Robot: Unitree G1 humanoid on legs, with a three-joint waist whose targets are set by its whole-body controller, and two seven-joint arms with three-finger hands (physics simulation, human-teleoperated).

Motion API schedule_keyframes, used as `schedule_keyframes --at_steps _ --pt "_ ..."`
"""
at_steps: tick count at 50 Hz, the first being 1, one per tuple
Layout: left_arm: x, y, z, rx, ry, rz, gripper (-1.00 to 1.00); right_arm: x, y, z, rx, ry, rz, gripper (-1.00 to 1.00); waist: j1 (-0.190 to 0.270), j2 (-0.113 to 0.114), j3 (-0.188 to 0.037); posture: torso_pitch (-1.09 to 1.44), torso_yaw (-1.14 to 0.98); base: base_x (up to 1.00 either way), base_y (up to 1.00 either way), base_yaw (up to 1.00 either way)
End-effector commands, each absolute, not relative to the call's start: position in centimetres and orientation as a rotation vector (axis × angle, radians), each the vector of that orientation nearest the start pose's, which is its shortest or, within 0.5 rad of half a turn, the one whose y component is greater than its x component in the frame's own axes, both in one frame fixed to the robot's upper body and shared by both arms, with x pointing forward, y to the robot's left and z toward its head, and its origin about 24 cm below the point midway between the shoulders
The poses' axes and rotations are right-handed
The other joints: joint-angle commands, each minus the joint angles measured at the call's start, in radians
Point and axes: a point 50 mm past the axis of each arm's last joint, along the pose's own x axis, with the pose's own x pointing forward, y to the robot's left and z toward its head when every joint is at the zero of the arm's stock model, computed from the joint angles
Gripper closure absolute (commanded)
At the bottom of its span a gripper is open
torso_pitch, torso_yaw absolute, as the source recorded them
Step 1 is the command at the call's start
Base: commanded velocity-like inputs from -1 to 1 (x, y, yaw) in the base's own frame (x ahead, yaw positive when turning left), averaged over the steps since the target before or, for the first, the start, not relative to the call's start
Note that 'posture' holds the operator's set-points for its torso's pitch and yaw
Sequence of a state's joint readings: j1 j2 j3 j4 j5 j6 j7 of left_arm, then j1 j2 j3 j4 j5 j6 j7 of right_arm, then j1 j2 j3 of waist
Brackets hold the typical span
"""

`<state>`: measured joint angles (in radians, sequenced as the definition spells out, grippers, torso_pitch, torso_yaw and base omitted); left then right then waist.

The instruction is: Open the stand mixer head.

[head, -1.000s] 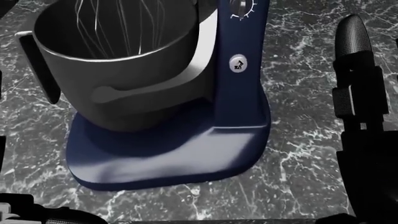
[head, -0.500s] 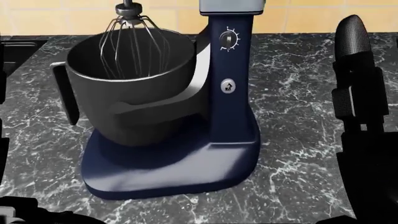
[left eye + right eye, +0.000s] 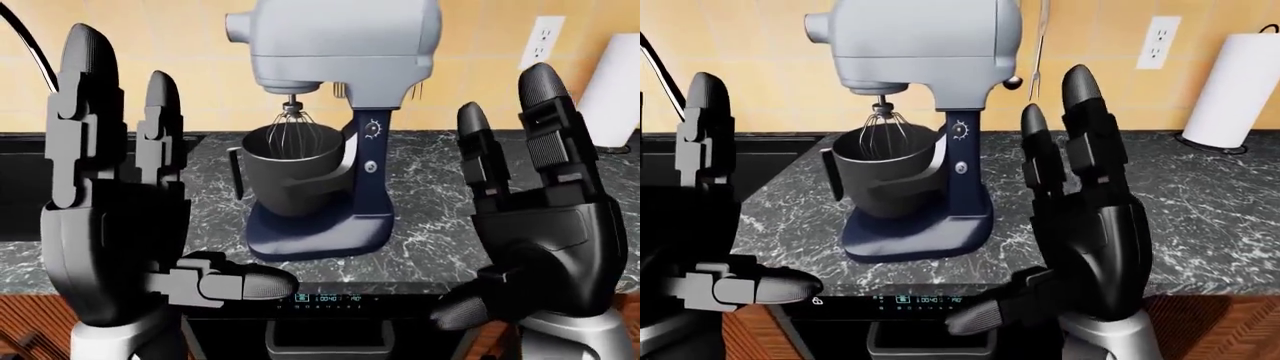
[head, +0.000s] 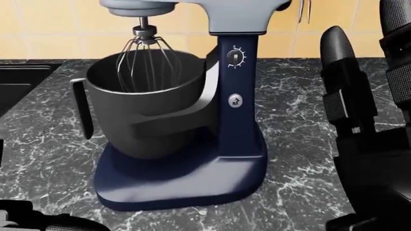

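In the left-eye view the stand mixer stands at centre on the marble counter, its grey head down over the whisk and bowl; the left hand and right hand rise either side, fingers spread, holding nothing. The head view shows the blue base at lower centre. In the right-eye view a paper towel roll stands upper right.

Navy stand mixer upright on countertop, grey head down.

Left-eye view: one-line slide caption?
Both open hands, left hand and right hand, raised before the stand mixer, head down, whisk in bowl.
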<state>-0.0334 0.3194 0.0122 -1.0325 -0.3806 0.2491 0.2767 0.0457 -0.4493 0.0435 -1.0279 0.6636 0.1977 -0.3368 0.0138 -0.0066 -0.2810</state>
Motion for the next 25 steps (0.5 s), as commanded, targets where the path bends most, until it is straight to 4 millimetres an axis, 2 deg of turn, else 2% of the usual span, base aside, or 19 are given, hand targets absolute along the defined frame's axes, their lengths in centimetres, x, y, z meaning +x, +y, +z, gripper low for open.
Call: schedule_keyframes --at_steps 1,25 --pt "16.54 15.47 24.59 -0.103 -0.799 -0.091 -1.0 16.45 -14.67 23.1 0.337 -0.574 0.266 -1.0 0.0 -0.001 0.005 -0.37 0.0 0.0 0.0 0.0" --pt "16.51 15.36 24.41 -0.099 -0.796 -0.094 -1.0 17.38 -14.23 23.36 0.473 -0.414 0.297 -1.0 0.002 -0.009 -0.001 -0.37 0.0 0.0 0.0 0.0"
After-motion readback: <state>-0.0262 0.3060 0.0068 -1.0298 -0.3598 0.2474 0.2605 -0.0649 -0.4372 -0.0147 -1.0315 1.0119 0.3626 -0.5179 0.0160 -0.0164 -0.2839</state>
